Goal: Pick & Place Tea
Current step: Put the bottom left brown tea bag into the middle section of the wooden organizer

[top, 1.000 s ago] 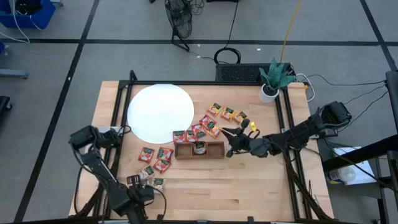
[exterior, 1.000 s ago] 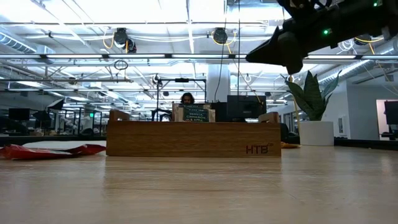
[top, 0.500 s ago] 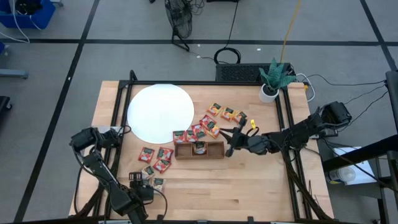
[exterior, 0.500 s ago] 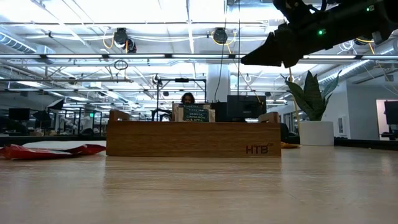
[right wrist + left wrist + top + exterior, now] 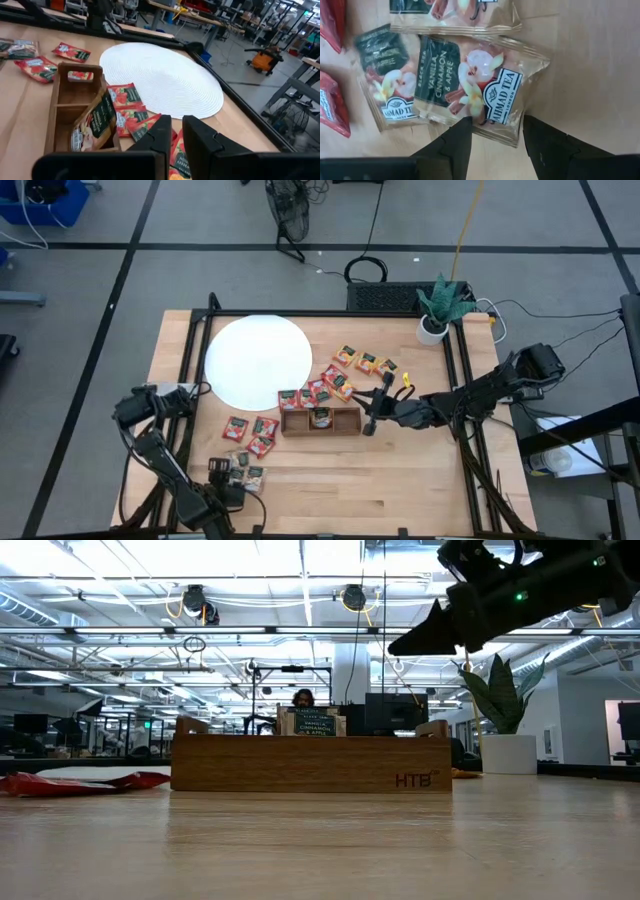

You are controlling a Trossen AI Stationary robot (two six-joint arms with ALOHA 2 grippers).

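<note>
**Left gripper over the pale sachets, right gripper beside the tray**

From above we see the left gripper [image 5: 232,477] at the table's near edge, over the pale tea sachets [image 5: 247,473]. Only its wrist view shows the fingers [image 5: 455,142] spread apart, holding nothing, over a vanilla sachet [image 5: 477,87]. The right gripper [image 5: 368,413] hangs beside the wooden tray [image 5: 320,420], fingers nearly together and empty. Its wrist view shows one sachet [image 5: 95,120] leaning inside the tray.

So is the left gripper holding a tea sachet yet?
No, the left gripper hangs open over the vanilla cinnamon and apple sachet, its fingers straddling one edge.
</note>
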